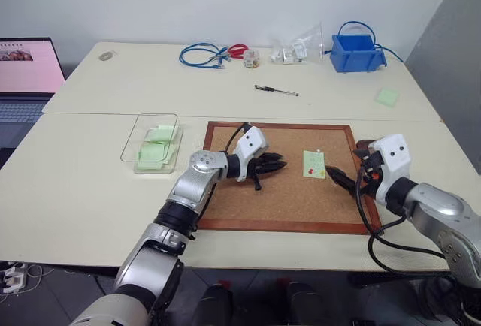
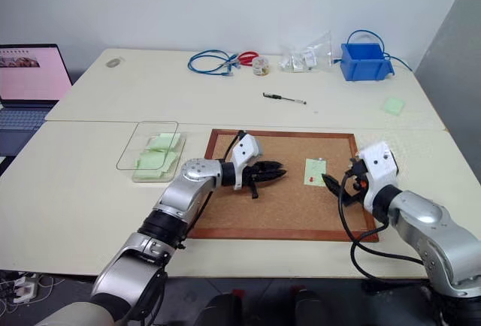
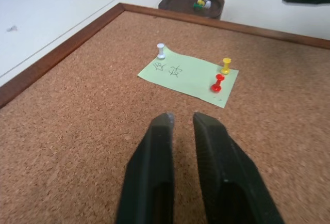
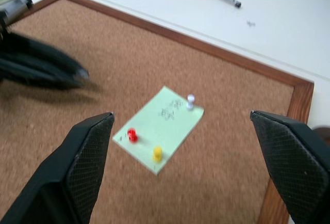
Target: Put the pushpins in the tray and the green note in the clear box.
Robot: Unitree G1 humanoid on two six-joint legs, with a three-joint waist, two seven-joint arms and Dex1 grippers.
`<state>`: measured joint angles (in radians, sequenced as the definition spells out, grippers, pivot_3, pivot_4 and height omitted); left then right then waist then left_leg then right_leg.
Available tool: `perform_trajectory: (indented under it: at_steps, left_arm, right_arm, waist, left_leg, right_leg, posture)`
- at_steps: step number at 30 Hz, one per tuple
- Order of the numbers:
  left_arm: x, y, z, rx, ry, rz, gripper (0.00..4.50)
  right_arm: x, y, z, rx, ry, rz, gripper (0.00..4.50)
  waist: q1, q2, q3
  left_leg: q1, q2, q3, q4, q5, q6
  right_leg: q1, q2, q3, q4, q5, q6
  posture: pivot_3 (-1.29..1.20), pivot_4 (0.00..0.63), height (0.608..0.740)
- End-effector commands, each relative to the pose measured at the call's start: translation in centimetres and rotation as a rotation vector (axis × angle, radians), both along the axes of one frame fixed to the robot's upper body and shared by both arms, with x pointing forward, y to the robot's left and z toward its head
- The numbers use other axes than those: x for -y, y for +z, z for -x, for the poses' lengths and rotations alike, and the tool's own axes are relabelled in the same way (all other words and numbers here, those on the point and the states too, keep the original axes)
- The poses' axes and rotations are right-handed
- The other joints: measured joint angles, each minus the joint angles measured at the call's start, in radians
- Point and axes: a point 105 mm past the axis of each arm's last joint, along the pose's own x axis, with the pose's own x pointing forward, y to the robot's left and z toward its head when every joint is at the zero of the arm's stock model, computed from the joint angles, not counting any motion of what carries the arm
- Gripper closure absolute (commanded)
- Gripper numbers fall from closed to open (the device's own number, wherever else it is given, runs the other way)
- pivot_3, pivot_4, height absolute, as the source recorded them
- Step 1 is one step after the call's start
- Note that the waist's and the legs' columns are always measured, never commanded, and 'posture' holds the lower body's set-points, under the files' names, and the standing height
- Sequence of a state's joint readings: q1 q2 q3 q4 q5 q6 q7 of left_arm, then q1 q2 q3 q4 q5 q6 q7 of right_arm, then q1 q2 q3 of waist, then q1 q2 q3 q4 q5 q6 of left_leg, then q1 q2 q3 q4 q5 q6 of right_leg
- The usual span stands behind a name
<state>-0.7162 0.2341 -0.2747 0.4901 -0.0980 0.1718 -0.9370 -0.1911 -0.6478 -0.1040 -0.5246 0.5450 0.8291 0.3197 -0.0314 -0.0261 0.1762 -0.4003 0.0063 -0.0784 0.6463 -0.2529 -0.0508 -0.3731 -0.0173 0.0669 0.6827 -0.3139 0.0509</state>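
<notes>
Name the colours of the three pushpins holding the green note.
White, yellow and red pushpins; clearest in the left wrist view.

Head stereo looks down over table; wrist views face green note (image 3: 188,74) closely.

You have the cork board (image 1: 248,191) in the middle of the near table (image 1: 75,191). On it, toward the right, lies the green note (image 1: 313,164), three pushpins (image 3: 218,82) standing in it. The tray (image 3: 192,5) sits just off the board's right edge, with more pins in it. The clear box (image 1: 152,143) lies left of the board, notes inside.
</notes>
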Motion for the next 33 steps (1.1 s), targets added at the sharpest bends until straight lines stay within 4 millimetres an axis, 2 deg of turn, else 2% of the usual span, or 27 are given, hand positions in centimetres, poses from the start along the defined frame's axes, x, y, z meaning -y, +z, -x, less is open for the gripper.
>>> perform_trajectory:
  at_steps: [1,8,12,15,18,23,29,33]
  left_arm:
    - [0.4,-0.5,0.1,0.012,-0.004,-0.034,4.48]
    - [0.9,-0.3,-0.3,-0.009,0.020,-0.022,4.48]
    - [0.7,-2.6,0.5,-0.095,-0.012,-0.115,4.48]
    - [0.5,-3.3,0.8,-0.119,-0.020,-0.139,4.48]
    - [0.2,-4.4,0.9,-0.137,-0.024,-0.187,4.48]
    - [0.5,-3.7,0.9,-0.171,-0.015,-0.127,4.48]
    - [-0.1,-4.0,0.8,-0.141,-0.006,-0.158,4.48]
    - [-0.2,-3.9,0.8,-0.134,-0.006,-0.162,4.50]
  right_arm:
    - [-0.4,0.5,-0.6,0.034,0.007,0.000,0.00]
    - [-0.7,0.5,-1.7,0.041,0.006,-0.006,0.00]
    - [-0.8,0.0,-2.7,0.023,0.002,-0.028,0.00]
    - [-0.7,-0.5,-3.3,0.003,-0.005,-0.042,0.00]
    - [-0.5,-1.4,-4.8,-0.012,-0.018,-0.036,0.00]
    - [-0.3,-2.8,-5.9,-0.017,-0.017,0.003,0.00]
    - [-0.4,-3.9,-6.7,-0.020,-0.018,-0.002,0.00]
    - [-0.4,-4.1,-7.0,-0.006,-0.017,-0.004,0.70]
  waist:
    - [0.001,0.000,0.000]
    - [0.001,0.000,0.000]
    - [0.000,0.000,0.000]
    - [0.000,0.002,-0.002]
    - [0.000,0.002,-0.002]
    - [-0.001,0.004,-0.004]
    - [-0.001,0.004,-0.004]
    - [-0.001,0.005,-0.005]
  left_leg:
    - [0.000,0.000,0.000,0.000,0.000,0.000]
    - [0.000,0.000,0.000,0.000,0.000,0.000]
    - [0.000,-0.001,0.000,0.000,0.000,0.000]
    - [0.000,-0.001,-0.001,0.000,0.000,0.000]
    - [0.001,-0.001,-0.001,0.000,0.000,0.000]
    - [0.002,-0.002,-0.001,0.000,0.000,0.000]
    - [0.001,-0.002,-0.001,0.000,0.000,0.000]
    - [0.002,-0.001,-0.001,0.000,0.000,0.000]
  right_leg:
    - [0.000,0.000,0.000,0.000,0.000,0.000]
    - [0.000,-0.001,0.000,0.000,0.000,0.000]
    - [0.000,-0.001,0.000,0.000,0.000,0.000]
    - [0.001,-0.001,-0.001,0.000,0.000,0.000]
    - [0.001,-0.001,-0.001,0.000,0.000,0.000]
    - [0.002,-0.001,-0.001,0.000,0.000,0.000]
    - [0.001,-0.001,-0.001,0.001,0.000,0.000]
    - [0.001,-0.001,-0.001,0.001,0.000,0.000]
  posture:
    - [0.00,0.150,0.740]
    - [0.00,0.150,0.740]
    - [0.00,0.150,0.740]
    - [0.00,0.150,0.740]
    - [0.00,0.150,0.740]
    - [0.00,0.150,0.740]
    - [0.00,0.150,0.740]
    - [0.00,0.150,0.740]
